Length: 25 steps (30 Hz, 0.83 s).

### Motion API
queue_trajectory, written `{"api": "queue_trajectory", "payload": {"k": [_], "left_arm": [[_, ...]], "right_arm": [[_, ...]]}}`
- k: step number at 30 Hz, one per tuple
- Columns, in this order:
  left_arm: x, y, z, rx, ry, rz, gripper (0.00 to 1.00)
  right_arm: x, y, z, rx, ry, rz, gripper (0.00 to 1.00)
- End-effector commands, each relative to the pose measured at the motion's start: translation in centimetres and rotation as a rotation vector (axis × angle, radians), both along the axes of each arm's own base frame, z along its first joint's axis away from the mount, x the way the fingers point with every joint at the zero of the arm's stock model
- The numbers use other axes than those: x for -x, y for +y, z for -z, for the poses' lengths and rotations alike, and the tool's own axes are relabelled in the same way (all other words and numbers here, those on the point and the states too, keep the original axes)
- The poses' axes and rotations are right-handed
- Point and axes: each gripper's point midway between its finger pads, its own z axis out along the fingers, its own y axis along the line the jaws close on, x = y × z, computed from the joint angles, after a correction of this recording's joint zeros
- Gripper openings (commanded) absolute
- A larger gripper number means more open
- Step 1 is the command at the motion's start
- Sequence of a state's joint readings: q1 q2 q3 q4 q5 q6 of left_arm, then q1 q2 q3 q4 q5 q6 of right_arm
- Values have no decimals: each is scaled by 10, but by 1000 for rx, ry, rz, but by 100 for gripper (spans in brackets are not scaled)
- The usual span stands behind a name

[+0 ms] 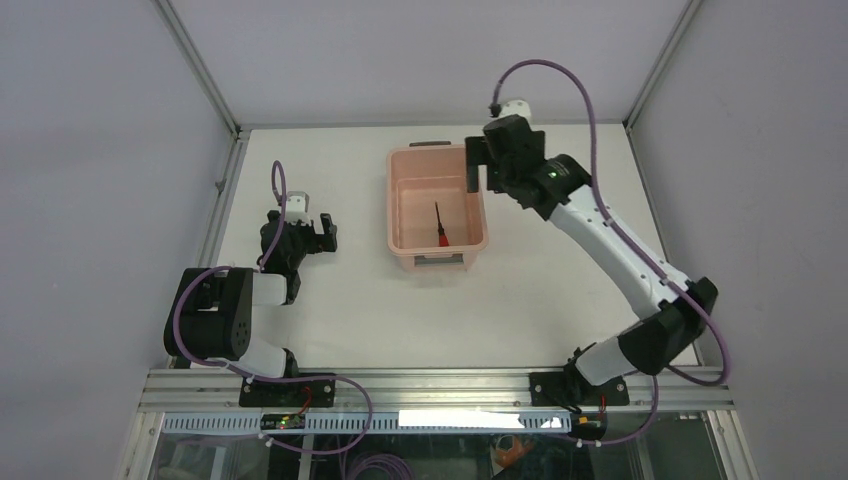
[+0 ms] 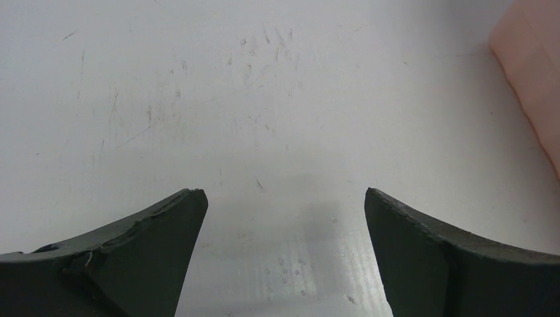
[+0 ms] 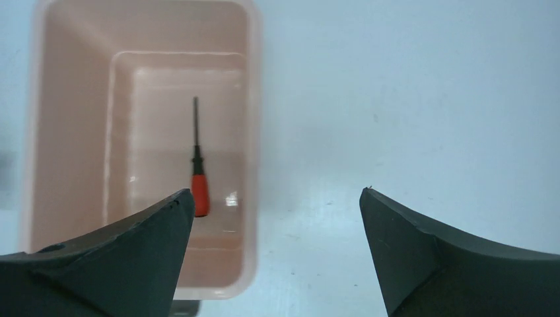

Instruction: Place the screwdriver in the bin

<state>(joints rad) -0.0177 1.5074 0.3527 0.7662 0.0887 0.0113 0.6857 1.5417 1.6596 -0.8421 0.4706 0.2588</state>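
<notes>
The salmon-pink bin (image 1: 400,200) stands at the table's middle back, also in the right wrist view (image 3: 39,132). The screwdriver (image 1: 439,226) with its red handle lies flat on the bin's floor, and shows in the right wrist view (image 3: 198,178). My right gripper (image 1: 476,166) is open and empty, held above the bin's right rim. In its own view (image 3: 274,195) its jaws stand wide apart over the rim and the white table. My left gripper (image 1: 318,230) is open and empty, low over the table left of the bin, as its wrist view (image 2: 285,195) shows.
A corner of the bin (image 2: 535,72) shows at the right edge of the left wrist view. Grey walls and metal frame rails (image 1: 215,190) border the white table. A grey handle (image 1: 438,259) sits at the bin's near end.
</notes>
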Motion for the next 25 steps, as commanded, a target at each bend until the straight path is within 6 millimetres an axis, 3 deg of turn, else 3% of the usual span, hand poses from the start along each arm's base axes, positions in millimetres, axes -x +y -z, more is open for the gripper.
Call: {"api": "queue_trajectory", "payload": {"k": [1,2,3,4,8,10,14,18,25], "left_arm": [[-13,-2,-22,18,-80,15,99],[-13,-2,-22,18,-79,16,99],[-13,-2,-22,17,-79,15,99],[-13,-2,-22,18,-81,15,99],[-13,-2,-22,18,-79,16,99],[-13,-2,-22,18,-79,16,99],[-13,-2,-22,18,-79,17,99],[-13,-2,-22,18,-80,16,99],[-13,-2,-22,18,-79,15,99]], "right_arm": [[1,-60,5,-49,-47,66,99],[4,-74,25,-69,-19,81,99],[5,-84,22,-104,-52,97,99],[9,-90,42,-123,-45,100,99],[28,-114,84,-164,-70,142,99],[37,-123,109,-173,-58,171,99],[52,-128,139,-229,-69,215,99],[60,-131,156,-258,-84,233,99],[61,-131,161,-252,-101,216,99]]}}
